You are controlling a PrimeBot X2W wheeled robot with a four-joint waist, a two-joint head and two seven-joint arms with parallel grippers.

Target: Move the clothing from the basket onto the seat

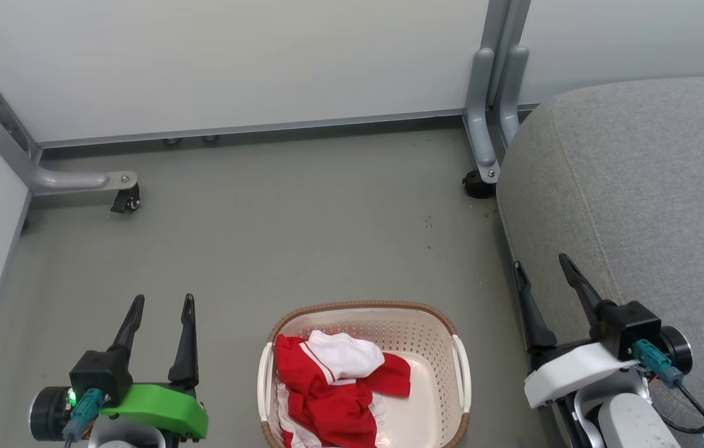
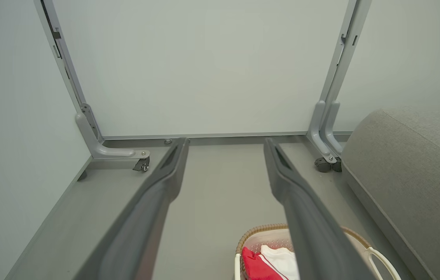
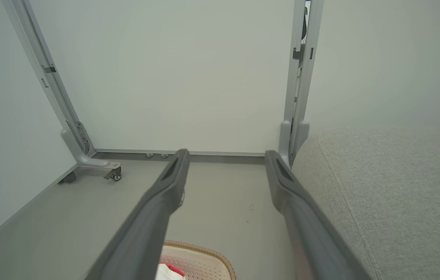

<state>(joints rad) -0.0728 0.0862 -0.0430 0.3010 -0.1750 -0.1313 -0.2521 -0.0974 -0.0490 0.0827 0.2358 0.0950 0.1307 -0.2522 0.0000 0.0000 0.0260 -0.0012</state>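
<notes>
The cream basket (image 1: 426, 333) with a brown rim stands on the floor at the bottom centre of the head view. Red and white clothing (image 1: 333, 386) lies crumpled in its left half. The grey seat (image 1: 638, 186) fills the right side. My left gripper (image 1: 162, 305) is open, left of the basket and apart from it. My right gripper (image 1: 541, 264) is open beside the seat's front edge, right of the basket. In the left wrist view the open gripper (image 2: 226, 144) points at the wall, with the basket (image 2: 253, 237) and clothing (image 2: 266, 264) low down. The right wrist view shows its open gripper (image 3: 226, 155), the basket (image 3: 200, 260) and the seat (image 3: 391, 194).
Pale partition walls (image 1: 234, 62) close the back and left. Their grey metal feet with castors stand at the left (image 1: 122, 196) and beside the seat (image 1: 479, 180). Bare grey floor (image 1: 302, 230) lies between the basket and the wall.
</notes>
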